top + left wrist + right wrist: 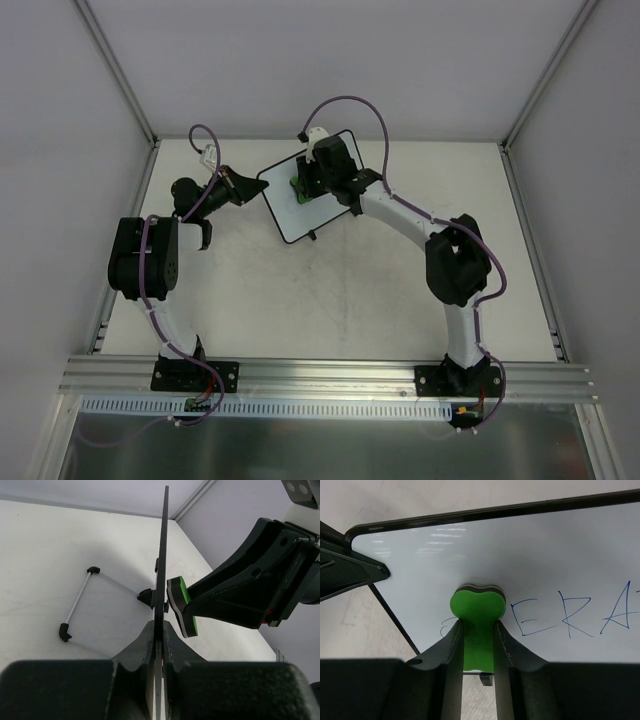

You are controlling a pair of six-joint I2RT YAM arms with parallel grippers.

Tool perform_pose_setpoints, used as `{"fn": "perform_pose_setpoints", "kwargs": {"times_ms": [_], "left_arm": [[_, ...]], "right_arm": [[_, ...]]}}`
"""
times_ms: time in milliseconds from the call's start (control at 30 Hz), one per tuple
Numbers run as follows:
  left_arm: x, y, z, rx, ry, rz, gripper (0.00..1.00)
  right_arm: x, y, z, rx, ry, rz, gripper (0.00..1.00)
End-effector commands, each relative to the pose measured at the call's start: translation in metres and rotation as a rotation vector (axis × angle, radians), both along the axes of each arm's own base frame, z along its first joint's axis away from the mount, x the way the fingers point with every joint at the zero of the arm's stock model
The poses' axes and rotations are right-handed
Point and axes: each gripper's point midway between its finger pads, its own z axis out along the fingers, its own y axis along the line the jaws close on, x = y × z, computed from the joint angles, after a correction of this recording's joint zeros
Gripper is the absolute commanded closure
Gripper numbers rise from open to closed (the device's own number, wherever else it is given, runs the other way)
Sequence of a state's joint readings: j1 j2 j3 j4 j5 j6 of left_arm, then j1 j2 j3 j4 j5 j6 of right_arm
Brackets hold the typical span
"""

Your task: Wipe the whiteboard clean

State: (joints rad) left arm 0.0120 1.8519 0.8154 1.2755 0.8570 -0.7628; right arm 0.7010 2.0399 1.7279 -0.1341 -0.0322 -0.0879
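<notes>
The whiteboard (296, 219) lies tilted at the back middle of the table. My left gripper (257, 187) is shut on its left edge. In the left wrist view the board (163, 555) shows edge-on between the jaws of the left gripper (161, 630). My right gripper (304, 187) is shut on a green eraser (477, 607), whose dark pad is close to the board face (545, 555). Blue handwritten letters (560, 617) run to the right of the eraser. A faint blue stroke shows just left of it. The eraser (182, 599) also shows beside the board.
A wire stand with black corner feet (79, 605) juts from the board's back over the white table. Grey enclosure walls (60, 120) close the table on three sides. An aluminium rail (320, 375) carrying both arm bases runs along the near edge.
</notes>
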Motion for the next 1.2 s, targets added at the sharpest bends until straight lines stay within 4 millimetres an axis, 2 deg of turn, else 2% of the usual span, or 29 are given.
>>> {"fn": "perform_pose_setpoints", "kwargs": {"times_ms": [0,200,333,433,467,600,767,1033,1167], "left_arm": [[-0.008,-0.008,0.053,0.012,-0.276,-0.055,1.00],[-0.011,-0.008,0.055,0.030,-0.303,-0.064,1.00],[-0.011,-0.008,0.050,0.035,-0.301,-0.061,1.00],[-0.012,-0.008,0.049,0.025,-0.303,-0.059,1.00],[-0.012,-0.008,0.049,0.024,-0.302,-0.061,1.00],[-0.014,-0.009,0.050,0.023,-0.307,-0.066,1.00],[-0.016,-0.009,0.052,0.026,-0.312,-0.073,1.00],[-0.023,-0.011,0.054,0.034,-0.325,-0.090,1.00],[-0.027,-0.011,0.055,0.038,-0.330,-0.097,1.00]], "right_arm": [[0.009,0.010,0.015,0.020,-0.064,0.003,1.00],[-0.011,0.021,-0.005,-0.001,-0.024,0.042,1.00],[-0.031,0.028,-0.030,-0.034,0.006,0.066,1.00],[-0.042,0.031,-0.039,-0.025,0.023,0.068,1.00],[-0.047,0.028,-0.049,-0.033,0.044,0.065,1.00],[-0.059,0.023,-0.069,-0.039,0.087,0.053,1.00],[-0.057,0.025,-0.067,-0.014,0.070,0.042,1.00],[-0.023,0.020,-0.034,-0.015,-0.019,-0.032,1.00],[-0.006,0.016,-0.029,-0.005,-0.034,-0.060,1.00]]}}
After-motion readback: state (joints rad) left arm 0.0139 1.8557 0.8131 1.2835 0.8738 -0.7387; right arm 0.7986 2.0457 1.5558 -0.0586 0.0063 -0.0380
